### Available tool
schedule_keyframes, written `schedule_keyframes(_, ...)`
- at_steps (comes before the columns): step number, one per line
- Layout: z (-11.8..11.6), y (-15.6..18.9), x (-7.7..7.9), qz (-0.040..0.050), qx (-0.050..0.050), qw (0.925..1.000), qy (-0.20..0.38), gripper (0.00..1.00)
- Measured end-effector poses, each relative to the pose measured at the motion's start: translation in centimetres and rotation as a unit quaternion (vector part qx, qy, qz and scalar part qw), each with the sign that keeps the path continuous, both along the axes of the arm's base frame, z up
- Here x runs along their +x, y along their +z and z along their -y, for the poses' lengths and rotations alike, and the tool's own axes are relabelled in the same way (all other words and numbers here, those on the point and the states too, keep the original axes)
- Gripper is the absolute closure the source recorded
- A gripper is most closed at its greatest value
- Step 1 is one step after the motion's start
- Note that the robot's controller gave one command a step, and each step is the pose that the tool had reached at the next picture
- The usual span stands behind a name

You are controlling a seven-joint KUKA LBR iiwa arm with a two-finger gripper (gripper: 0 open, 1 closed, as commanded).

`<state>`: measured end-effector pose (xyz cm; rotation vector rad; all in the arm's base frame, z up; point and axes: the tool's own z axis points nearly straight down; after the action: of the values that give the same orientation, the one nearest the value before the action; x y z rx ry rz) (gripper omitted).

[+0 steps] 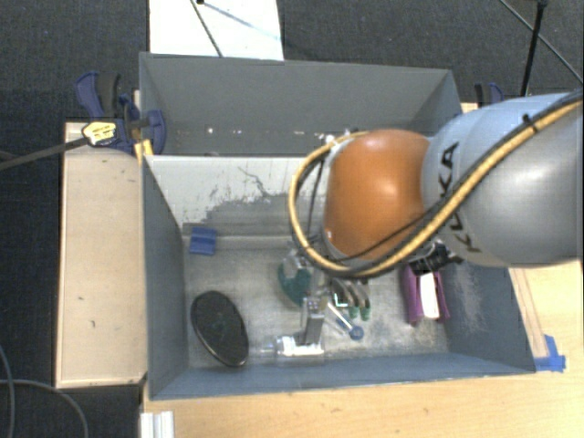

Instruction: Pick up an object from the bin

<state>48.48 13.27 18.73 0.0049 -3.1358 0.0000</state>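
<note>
My gripper (318,310) is low in the middle of the bin, near the front wall, mostly hidden under the arm's orange cover. Just left of it sits a teal rounded object (293,283). Small green and blue pieces (354,314) lie close on its right. A clear, silvery item (296,345) rests on the floor right in front of it. Whether anything is in its grasp is hidden from me.
A black oval disc (219,328) leans in the front left corner. A small blue block (202,241) lies by the left wall at the back. A purple and white tube (422,297) lies at the right, partly under the arm.
</note>
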Motion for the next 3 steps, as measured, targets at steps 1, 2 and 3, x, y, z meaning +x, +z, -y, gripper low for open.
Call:
schedule_keyframes(1, 8.0, -6.7, 4.3, 0.0019, -0.002, 0.9947, -0.102, 0.00)
schedule_keyframes(2, 4.0, -11.8, 7.4, 0.0036, 0.000, 0.9761, -0.217, 0.00)
schedule_keyframes(3, 4.2, -11.7, 7.5, 0.0044, 0.000, 0.9757, -0.219, 1.00)
